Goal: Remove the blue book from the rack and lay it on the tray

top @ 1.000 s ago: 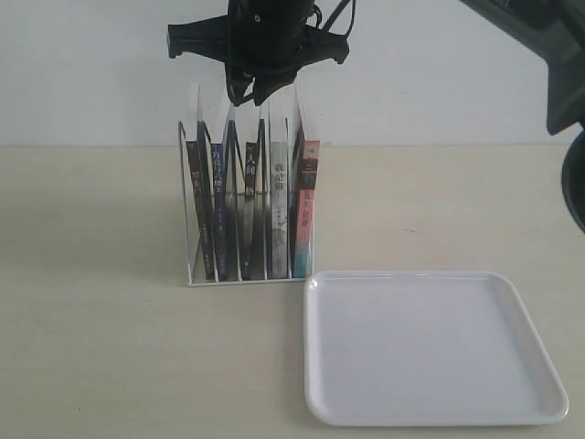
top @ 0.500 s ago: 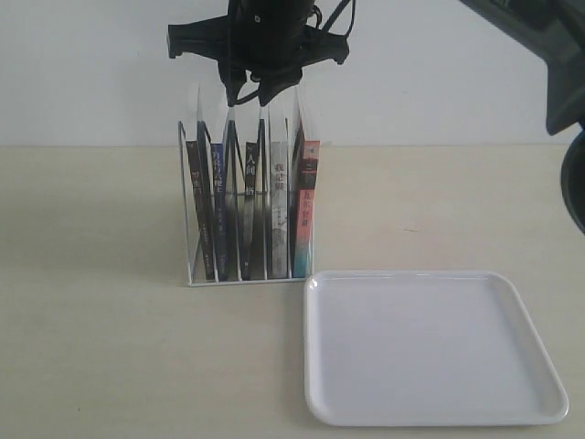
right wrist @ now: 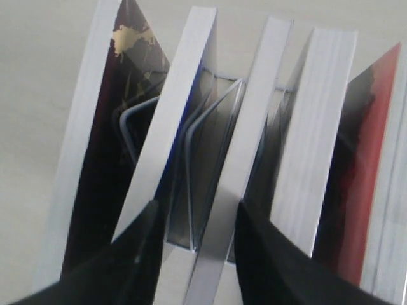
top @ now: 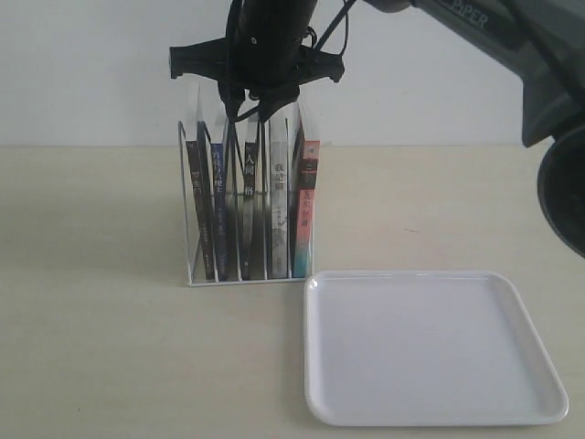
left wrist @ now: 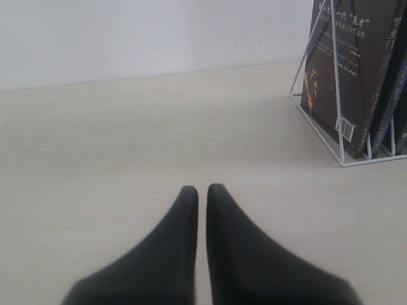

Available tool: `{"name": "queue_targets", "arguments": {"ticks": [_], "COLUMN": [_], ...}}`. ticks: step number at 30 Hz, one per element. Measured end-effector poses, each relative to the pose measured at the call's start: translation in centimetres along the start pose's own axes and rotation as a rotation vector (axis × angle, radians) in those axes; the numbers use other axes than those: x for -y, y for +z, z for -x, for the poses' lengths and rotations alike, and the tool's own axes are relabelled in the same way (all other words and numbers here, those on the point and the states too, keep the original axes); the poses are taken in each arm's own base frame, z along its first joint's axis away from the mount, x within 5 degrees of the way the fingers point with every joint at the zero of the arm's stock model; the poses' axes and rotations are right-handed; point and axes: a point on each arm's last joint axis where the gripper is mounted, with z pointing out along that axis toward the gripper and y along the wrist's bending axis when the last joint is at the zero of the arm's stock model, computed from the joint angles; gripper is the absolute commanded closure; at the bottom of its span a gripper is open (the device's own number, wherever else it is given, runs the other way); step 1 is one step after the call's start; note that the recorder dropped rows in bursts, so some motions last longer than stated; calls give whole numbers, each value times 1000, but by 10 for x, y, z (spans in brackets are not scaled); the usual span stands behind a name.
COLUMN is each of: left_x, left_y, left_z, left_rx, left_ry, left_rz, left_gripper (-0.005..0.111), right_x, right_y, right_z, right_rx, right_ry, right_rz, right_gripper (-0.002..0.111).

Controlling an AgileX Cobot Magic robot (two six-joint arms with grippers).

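Observation:
The white wire rack (top: pixel 188 229) stands on the table with several upright books. The blue book (top: pixel 218 203) is second from the left, between black-spined books. My right gripper (top: pixel 247 108) hangs open just above the book tops. In the right wrist view the right gripper (right wrist: pixel 194 219) straddles a wire divider and the third book's page edge, and one finger (right wrist: pixel 141 251) overlaps the blue book (right wrist: pixel 173 124). The white tray (top: pixel 430 352) lies in front of the rack, to its right. My left gripper (left wrist: pixel 202 189) is shut and empty over bare table beside the rack (left wrist: pixel 337 108).
A white wall rises behind the table. A pink-and-teal-spined book (top: pixel 311 206) fills the rack's rightmost slot, close to the tray's far left corner. Beige tabletop spreads to the left of the rack and behind the tray.
The right gripper's fingers have spread apart, and it has come down closer to the tops of the books. The books and tray have not moved.

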Motion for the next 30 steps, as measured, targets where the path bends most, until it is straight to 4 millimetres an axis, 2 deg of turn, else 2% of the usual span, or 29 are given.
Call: {"name": "queue_targets", "arguments": {"ticks": [10,15,16,18,19,20,24,27,30], "left_x": [0,0,0,0,0,0,0,0,0], "left_y": [0,0,0,0,0,0,0,0,0], "left_z": [0,0,0,0,0,0,0,0,0], "left_rx": [0,0,0,0,0,0,0,0,0], "left_ry": [0,0,0,0,0,0,0,0,0], "left_rz": [0,0,0,0,0,0,0,0,0], "left_gripper": [102,102,102,102,102,102,102,102,102], "right_x": [0,-1,-2,-2,-2,-2,1,0,0], "right_y": [0,17,22,26,26,26,25,6,-39], "right_z": [0,-4,-5,-6,-6,-6,-6,-3,4], "right_rx": [-1,-33,-46,-51,-51,-53,-52,-34,47], "right_ry": [17,26,31,31,31,35,34,34,27], "right_rz": [0,6,15,13,13,12,-2,5,20], "right_gripper": [72,72,75,92,104,108,108,108,108]}}
